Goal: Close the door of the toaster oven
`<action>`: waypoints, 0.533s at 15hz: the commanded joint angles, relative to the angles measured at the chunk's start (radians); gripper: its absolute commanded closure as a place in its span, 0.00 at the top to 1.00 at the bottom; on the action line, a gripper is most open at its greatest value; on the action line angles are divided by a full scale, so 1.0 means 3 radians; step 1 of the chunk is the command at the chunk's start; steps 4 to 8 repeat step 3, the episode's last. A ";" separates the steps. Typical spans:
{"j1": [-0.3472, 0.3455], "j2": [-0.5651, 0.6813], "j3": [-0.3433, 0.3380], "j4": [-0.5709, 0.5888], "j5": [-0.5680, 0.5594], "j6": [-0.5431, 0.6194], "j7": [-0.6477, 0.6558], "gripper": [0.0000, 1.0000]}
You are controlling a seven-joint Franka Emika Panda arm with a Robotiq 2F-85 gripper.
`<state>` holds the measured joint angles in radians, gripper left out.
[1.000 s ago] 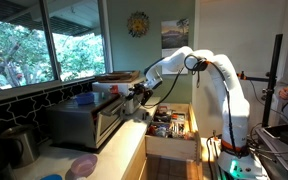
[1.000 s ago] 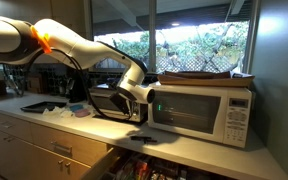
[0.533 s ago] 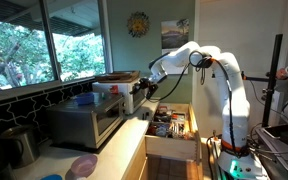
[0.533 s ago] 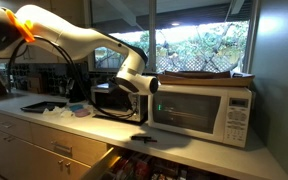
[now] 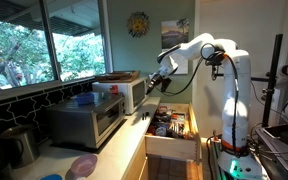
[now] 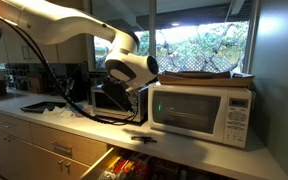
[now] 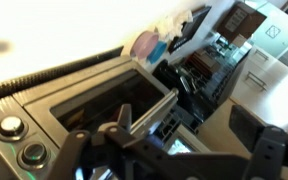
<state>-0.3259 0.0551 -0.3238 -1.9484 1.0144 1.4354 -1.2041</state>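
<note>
The toaster oven (image 5: 82, 122) is a low grey box on the counter beside the white microwave (image 5: 124, 92). Its door (image 5: 109, 120) stands upright against the oven front in an exterior view. In the wrist view the door's dark glass (image 7: 79, 100) and bar handle (image 7: 149, 108) lie level with the knob panel (image 7: 12, 128). My gripper (image 5: 162, 82) hangs in the air past the microwave's near corner, apart from the door. In the wrist view its fingers (image 7: 189, 150) are spread with nothing between them. In another exterior view the wrist (image 6: 134, 70) hides most of the oven (image 6: 106, 97).
An open drawer (image 5: 172, 125) full of utensils juts out below the counter, also visible in the wrist view (image 7: 206, 80). A metal kettle (image 5: 19, 145) and a pink dish (image 5: 82, 165) sit on the counter. The microwave (image 6: 199, 110) carries a flat tray (image 6: 199, 75).
The door swung up from slightly tilted to upright against the oven. My gripper then lifted off it and drew back up and away, past the microwave.
</note>
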 commanded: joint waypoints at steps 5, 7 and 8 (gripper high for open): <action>0.0023 -0.0188 0.0032 -0.0114 -0.0560 -0.0187 0.0072 1.00; 0.0023 -0.0188 0.0032 -0.0114 -0.0560 -0.0187 0.0072 1.00; 0.0023 -0.0188 0.0032 -0.0114 -0.0560 -0.0187 0.0072 1.00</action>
